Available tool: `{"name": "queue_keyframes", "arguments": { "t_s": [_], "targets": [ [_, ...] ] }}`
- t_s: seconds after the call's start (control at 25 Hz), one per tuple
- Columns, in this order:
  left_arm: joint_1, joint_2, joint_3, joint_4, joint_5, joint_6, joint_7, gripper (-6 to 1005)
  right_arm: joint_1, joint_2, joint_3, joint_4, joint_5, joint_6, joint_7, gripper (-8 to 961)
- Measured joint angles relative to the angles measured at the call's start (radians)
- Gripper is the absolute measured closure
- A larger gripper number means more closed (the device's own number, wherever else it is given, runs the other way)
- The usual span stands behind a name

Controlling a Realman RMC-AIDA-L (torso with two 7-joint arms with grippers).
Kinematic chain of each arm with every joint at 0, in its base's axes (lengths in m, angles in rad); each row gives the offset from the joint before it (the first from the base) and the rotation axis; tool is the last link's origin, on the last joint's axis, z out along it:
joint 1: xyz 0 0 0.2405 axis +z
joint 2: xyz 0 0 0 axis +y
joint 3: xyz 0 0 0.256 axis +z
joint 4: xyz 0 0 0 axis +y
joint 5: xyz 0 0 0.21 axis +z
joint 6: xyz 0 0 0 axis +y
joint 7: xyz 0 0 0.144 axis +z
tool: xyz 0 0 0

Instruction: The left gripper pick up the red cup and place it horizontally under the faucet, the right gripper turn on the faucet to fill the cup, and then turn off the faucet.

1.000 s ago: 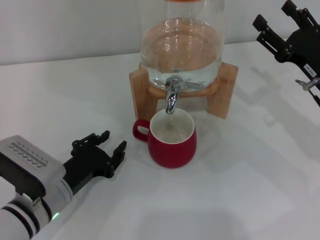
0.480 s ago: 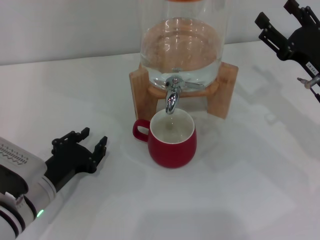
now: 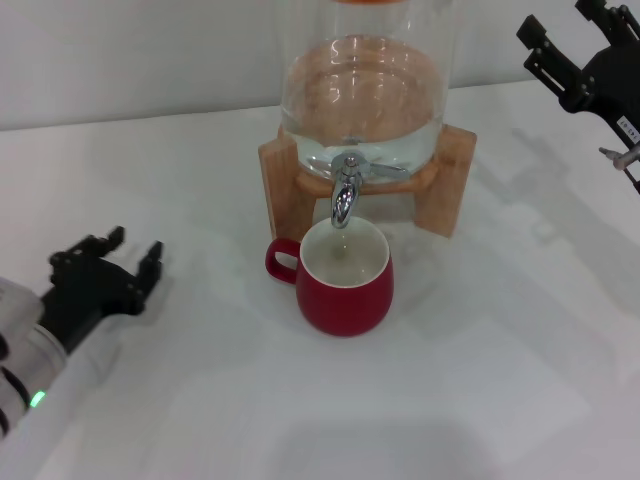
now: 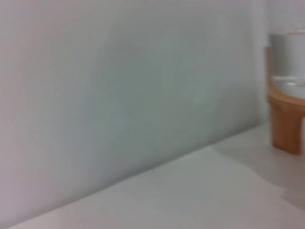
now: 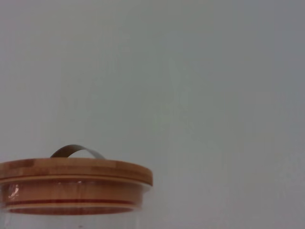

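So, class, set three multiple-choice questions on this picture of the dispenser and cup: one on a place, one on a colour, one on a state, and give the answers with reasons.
1. Where does the red cup stand?
A. Straight under the faucet
B. On top of the wooden stand
C. Inside the left gripper

2. What colour is the inside of the cup?
A. Black
B. White
C. Blue

3. What is the left gripper doing?
A. Clamped on the cup's handle
B. Open, holding nothing, apart from the cup
C. Pressing the faucet's lever

Answers:
1 A: in the head view the spout points down into the cup's mouth.
2 B: the inner wall shows white above the red outside.
3 B: its fingers are spread with nothing between them, well off to the cup's left; the right gripper is up by the far right edge, away from the faucet.
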Motion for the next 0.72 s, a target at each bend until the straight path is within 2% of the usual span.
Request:
{"name": "queue_keyframes", "arguments": {
  "t_s": [0.36, 0.52, 0.72],
  "targets": [
    [-0.006, 0.000, -0.152, 0.023, -0.022, -0.041, 0.015, 518, -0.007, 0.007, 0.041, 0.000, 0.002, 0.005, 0.000, 114],
    [-0.003, 0.000, -0.206, 0.052, -0.084, -0.116, 0.019, 518, -0.023, 0.008, 0.055, 0.000, 0.002, 0.007, 0.004, 114],
    [0.032, 0.000, -0.268, 0.073, -0.115, -0.263, 0.020, 518, -0.046, 0.010, 0.067, 0.001, 0.002, 0.002, 0.011, 115]
  ]
}}
